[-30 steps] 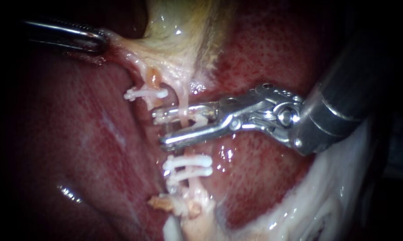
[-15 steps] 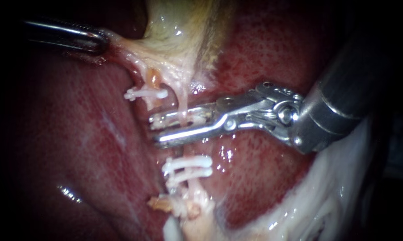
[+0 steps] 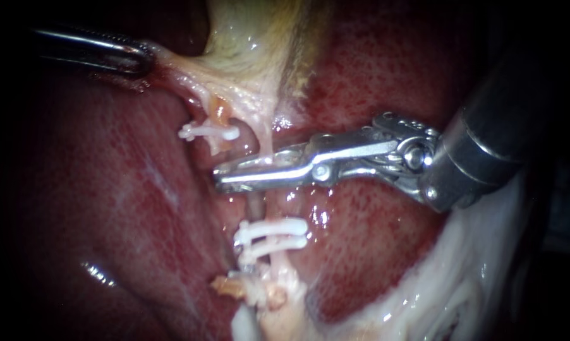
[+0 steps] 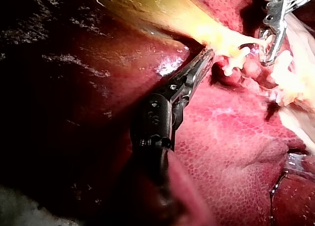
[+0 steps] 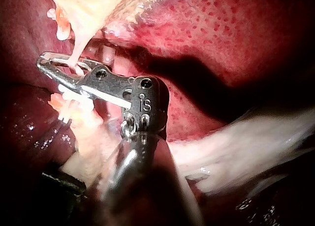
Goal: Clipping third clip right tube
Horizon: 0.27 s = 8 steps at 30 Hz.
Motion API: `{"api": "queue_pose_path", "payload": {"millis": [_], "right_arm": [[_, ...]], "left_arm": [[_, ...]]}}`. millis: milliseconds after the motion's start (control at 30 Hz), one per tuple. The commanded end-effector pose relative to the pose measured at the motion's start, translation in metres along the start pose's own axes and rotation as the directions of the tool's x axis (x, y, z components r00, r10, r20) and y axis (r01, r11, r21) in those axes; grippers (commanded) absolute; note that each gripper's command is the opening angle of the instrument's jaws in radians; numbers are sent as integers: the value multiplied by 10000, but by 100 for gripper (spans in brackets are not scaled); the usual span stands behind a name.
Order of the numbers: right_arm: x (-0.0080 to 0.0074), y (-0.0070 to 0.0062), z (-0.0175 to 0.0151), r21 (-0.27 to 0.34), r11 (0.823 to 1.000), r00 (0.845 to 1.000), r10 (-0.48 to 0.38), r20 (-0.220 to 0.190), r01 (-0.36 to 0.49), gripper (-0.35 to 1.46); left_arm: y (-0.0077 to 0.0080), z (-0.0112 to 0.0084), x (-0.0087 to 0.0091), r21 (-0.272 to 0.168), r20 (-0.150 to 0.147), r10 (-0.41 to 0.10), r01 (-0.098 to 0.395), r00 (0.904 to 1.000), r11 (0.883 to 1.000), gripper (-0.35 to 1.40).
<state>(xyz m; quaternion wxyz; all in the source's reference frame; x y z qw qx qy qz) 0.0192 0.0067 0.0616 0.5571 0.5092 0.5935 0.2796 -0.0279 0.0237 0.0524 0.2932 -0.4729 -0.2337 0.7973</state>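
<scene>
Clamping third clip [image 5: 93, 92] on tube [image 3: 267, 142]
Right instrument [image 3: 218, 178] hand nearly shut across it (left instrument [image 3: 136, 58] grips gallbladder [image 3: 247, 38]); next: release, withdraw straight.

Surgical bench. Wet red liver [image 3: 108, 189] all round, white clips [image 3: 269, 230] at six o'clock, right instrument [image 3: 220, 179] from three o'clock.

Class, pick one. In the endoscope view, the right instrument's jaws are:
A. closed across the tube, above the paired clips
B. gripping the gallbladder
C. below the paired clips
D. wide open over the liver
A: the right instrument clamps the tube just above the paired clips.
</scene>
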Motion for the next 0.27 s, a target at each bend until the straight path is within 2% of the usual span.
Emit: {"api": "queue_pose_path", "payload": {"millis": [33, 267], "right_arm": [[-1, 1, -1, -5, 10000, 10000, -7, 7, 7, -35], [-1, 4, -2, -23, 10000, 10000, -10, 5, 10, -35]], "left_arm": [[0, 0, 0, -3, 2, 0, 0, 10000, 10000, -35], [0, 0, 0, -3, 2, 0, 0, 10000, 10000, -35]]}}
